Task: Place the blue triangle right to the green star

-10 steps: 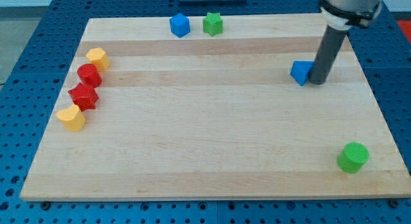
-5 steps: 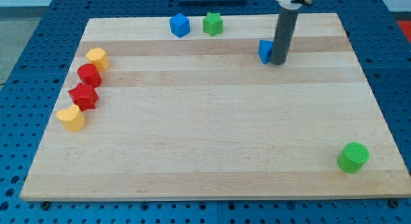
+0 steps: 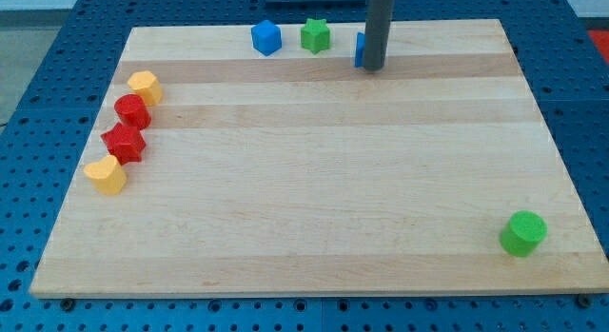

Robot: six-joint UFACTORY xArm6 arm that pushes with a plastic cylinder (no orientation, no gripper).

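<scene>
Camera view shows my tip (image 3: 374, 68) set down on the wooden board (image 3: 314, 227) near its top edge, the dark rod (image 3: 378, 23) rising straight out of the frame above it. I carry no claw, so there is nothing wide, narrow or holding to tell of; the rod's end simply rests against the board. Touching the rod on the view's left is the blue triangle (image 3: 361, 48), most of it hidden behind the rod so that only a thin blue sliver shows. Further to the view's left of my tip, near but apart from the triangle, stands the green star (image 3: 315, 35), and just beyond it, close beside the star, the blue cube (image 3: 266, 37). All three sit in a rough row along the board's top edge, level with or slightly above my tip. Well apart, far to the view's left and lower than my tip, four blocks curve down the board's left side: an orange block (image 3: 144, 86) at the top, a red block (image 3: 132, 111) touching below it, a red star-like block (image 3: 124, 143) under that, and another orange block (image 3: 106, 175) lowest. Far toward the view's bottom right of my tip, near the board's corner, stands a green cylinder (image 3: 523, 233) alone. No container appears on the board.
</scene>
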